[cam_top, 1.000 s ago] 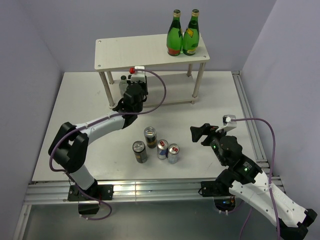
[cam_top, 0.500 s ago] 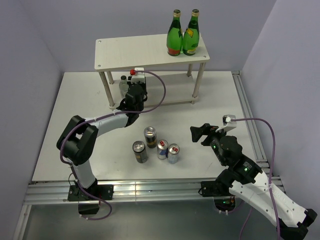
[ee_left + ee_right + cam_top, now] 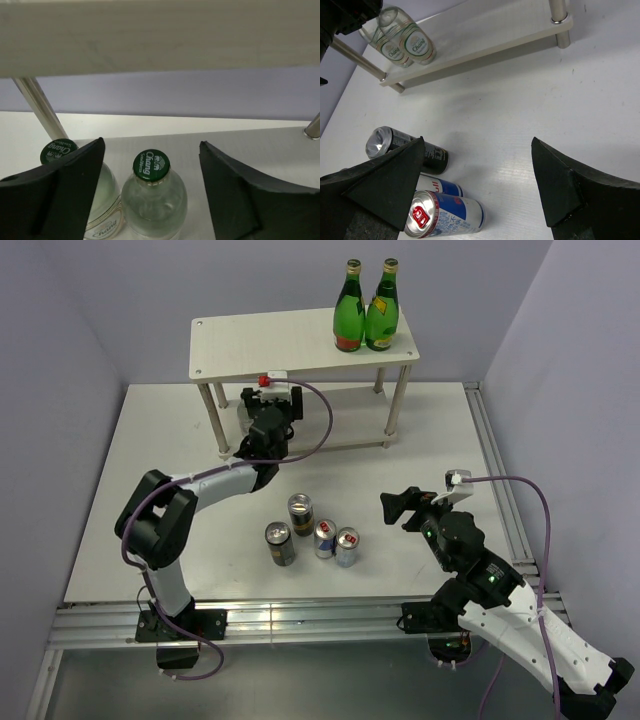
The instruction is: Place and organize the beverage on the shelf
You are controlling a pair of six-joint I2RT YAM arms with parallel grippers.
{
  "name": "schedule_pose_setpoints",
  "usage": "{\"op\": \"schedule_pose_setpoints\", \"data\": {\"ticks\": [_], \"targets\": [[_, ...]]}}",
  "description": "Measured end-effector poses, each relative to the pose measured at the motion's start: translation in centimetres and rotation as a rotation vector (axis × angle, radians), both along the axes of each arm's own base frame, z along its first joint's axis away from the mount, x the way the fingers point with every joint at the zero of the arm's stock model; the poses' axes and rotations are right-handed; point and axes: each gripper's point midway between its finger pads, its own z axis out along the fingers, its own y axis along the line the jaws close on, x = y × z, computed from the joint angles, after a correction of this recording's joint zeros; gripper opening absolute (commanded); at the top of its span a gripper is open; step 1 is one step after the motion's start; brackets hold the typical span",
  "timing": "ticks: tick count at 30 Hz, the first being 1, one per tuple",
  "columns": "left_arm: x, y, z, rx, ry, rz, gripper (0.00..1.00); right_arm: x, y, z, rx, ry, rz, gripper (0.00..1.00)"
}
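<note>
The shelf stands at the back of the table. On its lower board two clear bottles stand side by side, one between the fingers of my left gripper, the other partly behind the left finger. The jaws are open and clear of the bottle on both sides. Two black-and-yellow cans and two silver-blue cans stand in a group mid-table. My right gripper hovers open just right of them, holding nothing.
Two tall green glass bottles stand on the right end of the shelf's top board. The top board hangs low over my left gripper. A shelf leg stands left of the clear bottles.
My left gripper has opened and let go of the clear bottle, which now stands on the lower board. The right arm has not moved.
</note>
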Motion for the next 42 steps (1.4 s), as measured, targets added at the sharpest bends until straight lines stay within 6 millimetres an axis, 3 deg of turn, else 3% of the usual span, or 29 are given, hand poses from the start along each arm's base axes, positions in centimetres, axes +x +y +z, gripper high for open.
{"op": "schedule_pose_setpoints", "data": {"ticks": [8,12,15,18,22,25,27,35,38,42], "targets": [[0.1,0.1,0.5,-0.011,-0.015,0.003,0.99,0.0,0.0,0.0,-0.001,0.0,0.0,0.93],[-0.4,0.2,0.9,-0.002,-0.001,-0.004,0.99,0.0,0.0,0.0,-0.001,0.001,0.0,0.93],[-1.6,0.0,2.4,-0.012,0.004,-0.019,0.99,0.0,0.0,0.0,-0.001,0.001,0.0,0.93],[-4.4,-0.6,4.8,-0.028,0.011,-0.052,0.99,0.0,0.0,0.0,0.0,0.0,0.001,0.93],[-10.2,-1.9,8.5,-0.086,0.025,-0.143,0.99,0.0,0.0,0.0,0.0,0.001,0.003,0.93],[-14.9,-1.8,9.2,-0.143,0.057,-0.2,0.99,0.0,0.1,0.0,0.0,0.001,0.004,0.93],[-17.9,-1.4,8.1,-0.169,0.103,-0.232,0.99,0.0,0.1,0.0,0.001,0.0,0.006,0.93],[-27.5,-0.6,-1.7,-0.154,0.394,-0.305,0.99,0.0,0.1,0.1,0.003,-0.002,0.008,0.93],[-30.5,-0.4,-4.3,-0.165,0.462,-0.343,0.99,-0.1,0.1,0.2,0.007,-0.007,0.008,0.93],[-33.0,0.1,-6.9,-0.179,0.519,-0.351,0.99,-0.1,0.1,0.2,0.01,-0.01,0.007,0.93]]}}
